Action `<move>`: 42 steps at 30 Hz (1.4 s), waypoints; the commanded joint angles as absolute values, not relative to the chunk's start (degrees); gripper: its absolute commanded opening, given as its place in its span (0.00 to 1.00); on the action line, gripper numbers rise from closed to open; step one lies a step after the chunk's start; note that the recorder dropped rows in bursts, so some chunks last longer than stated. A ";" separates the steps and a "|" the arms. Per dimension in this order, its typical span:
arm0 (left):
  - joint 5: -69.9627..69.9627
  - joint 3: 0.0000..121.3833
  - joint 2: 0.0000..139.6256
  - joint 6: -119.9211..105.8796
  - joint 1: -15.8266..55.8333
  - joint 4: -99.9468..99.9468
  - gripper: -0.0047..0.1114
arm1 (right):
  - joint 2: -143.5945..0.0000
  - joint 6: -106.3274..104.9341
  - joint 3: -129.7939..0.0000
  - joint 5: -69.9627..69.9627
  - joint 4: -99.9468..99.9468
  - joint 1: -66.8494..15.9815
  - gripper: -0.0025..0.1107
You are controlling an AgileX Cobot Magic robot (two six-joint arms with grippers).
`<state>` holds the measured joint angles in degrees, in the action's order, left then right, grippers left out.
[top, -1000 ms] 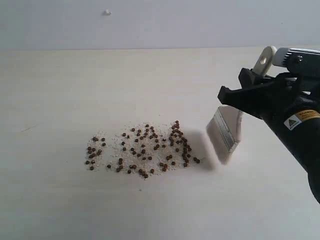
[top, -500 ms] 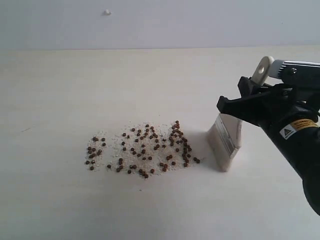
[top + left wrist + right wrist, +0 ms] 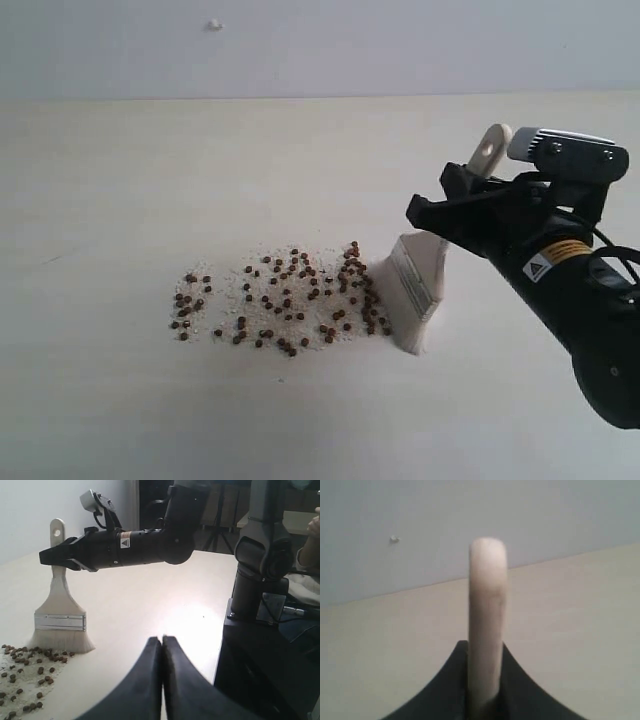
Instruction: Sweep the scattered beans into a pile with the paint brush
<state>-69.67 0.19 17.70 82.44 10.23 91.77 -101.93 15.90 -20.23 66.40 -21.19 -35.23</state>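
We count one paint brush (image 3: 417,291), clamped in the right gripper (image 3: 445,206). Grippers: two; the left gripper (image 3: 162,641) carries nothing. Beans (image 3: 290,298): several dozen, too small and crowded for an exact tally, in one loose patch just beyond the right gripper's brush tip. One table (image 3: 120,200).

The right wrist view shows the paint brush (image 3: 487,605) blurred, bristles hidden.

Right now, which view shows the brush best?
The left wrist view: the brush stands broadside there, with holed handle, ferrule and bristles at the beans' edge all visible. The exterior view shows it obliquely, the handle partly hidden by the right gripper. The right wrist view shows only the handle's end.
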 commanded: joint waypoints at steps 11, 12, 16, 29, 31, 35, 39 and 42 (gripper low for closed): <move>-69.96 0.00 17.31 82.88 10.32 91.48 0.04 | -105.06 18.23 -23.92 64.80 -18.01 -35.32 0.02; -69.96 0.00 17.31 82.88 10.32 91.48 0.04 | -104.95 18.23 -23.92 64.80 -18.01 -35.32 0.02; -69.96 0.00 17.31 82.88 10.32 91.48 0.04 | -100.52 15.58 -23.92 65.01 -18.18 -35.32 0.02; -69.96 0.00 17.31 82.88 10.32 91.48 0.04 | -92.89 2.67 -24.63 63.19 -22.52 -35.20 0.02; -69.96 0.00 17.31 82.88 10.32 91.48 0.04 | -93.26 -1.34 -26.37 62.43 -25.08 -35.20 0.02; -69.96 0.00 17.31 82.88 10.32 91.48 0.04 | -96.33 -0.69 -29.31 61.40 -23.18 -33.95 0.02; -69.96 0.00 17.31 82.88 10.32 91.48 0.04 | -100.14 -0.97 -30.90 61.77 -23.87 -33.85 0.02; -69.96 0.00 17.31 82.88 10.32 91.48 0.04 | -103.37 -2.37 -31.83 62.40 -23.35 -33.85 0.02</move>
